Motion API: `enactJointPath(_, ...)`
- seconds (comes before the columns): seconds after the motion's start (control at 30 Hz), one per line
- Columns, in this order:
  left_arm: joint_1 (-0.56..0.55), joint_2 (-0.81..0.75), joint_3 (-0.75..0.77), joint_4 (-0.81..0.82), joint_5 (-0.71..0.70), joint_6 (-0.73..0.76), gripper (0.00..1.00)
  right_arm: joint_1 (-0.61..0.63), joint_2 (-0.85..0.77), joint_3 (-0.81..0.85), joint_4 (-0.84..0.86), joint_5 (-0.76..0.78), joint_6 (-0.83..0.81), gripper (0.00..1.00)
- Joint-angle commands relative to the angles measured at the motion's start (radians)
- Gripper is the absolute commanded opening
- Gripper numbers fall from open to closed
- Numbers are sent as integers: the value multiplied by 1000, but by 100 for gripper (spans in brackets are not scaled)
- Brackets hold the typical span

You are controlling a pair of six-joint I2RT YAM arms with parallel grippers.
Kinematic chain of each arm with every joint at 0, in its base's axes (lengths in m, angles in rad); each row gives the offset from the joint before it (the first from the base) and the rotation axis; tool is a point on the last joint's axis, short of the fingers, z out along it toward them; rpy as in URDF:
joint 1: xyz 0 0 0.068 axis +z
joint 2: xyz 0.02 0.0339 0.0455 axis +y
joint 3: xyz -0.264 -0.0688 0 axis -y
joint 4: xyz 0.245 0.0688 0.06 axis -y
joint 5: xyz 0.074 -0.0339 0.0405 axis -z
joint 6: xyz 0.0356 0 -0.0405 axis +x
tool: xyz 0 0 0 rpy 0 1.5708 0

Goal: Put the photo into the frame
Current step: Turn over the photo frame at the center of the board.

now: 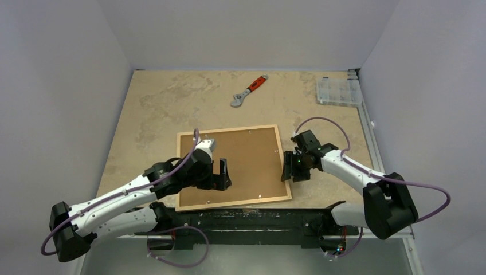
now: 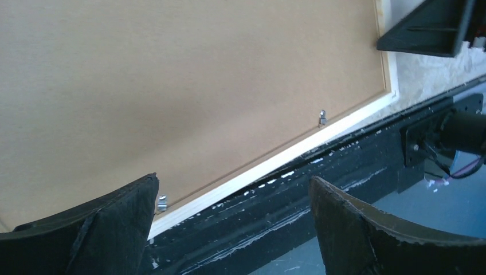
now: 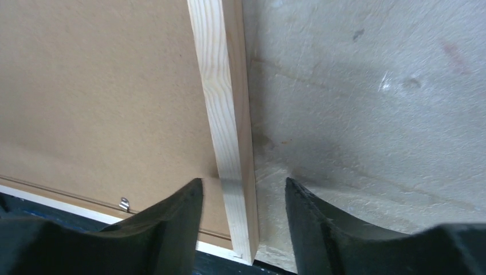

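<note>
The frame [image 1: 229, 129] lies face down in the middle of the table, its light wood strips around a plain brown backing board [image 1: 249, 160]. The photo is hidden. My left gripper [image 1: 224, 175] is open and empty over the board near the frame's near edge; the left wrist view shows the gripper [image 2: 234, 180], the board [image 2: 172, 86] and the near strip [image 2: 275, 160]. My right gripper [image 1: 286, 167] is open at the frame's right side. In the right wrist view its jaws [image 3: 243, 182] straddle the right wood strip [image 3: 220, 86] near the near right corner, without closing on it.
A red-handled wrench [image 1: 249, 90] lies at the back. A clear plastic box [image 1: 339, 91] sits at the back right corner. A black rail [image 1: 252, 220] runs along the near table edge, just below the frame. Small metal tabs [image 3: 124, 203] hold the board in.
</note>
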Motion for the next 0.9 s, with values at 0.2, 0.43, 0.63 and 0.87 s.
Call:
enactJointPath(0.2,-241,213,144,76,-140,18,100,38,43,-47,61,-62,23,24)
enactJointPath(0.43,-422,480,366,-48,-321,78,100,38,20,90,-36,-53,-9,0)
enactJointPath(0.63,-542,691,538,-159,-485,134,100,38,0,223,-128,-93,-12,0)
enactJointPath(0.87,-635,822,631,-246,-659,144,100,37,-27,302,-194,-156,1,0)
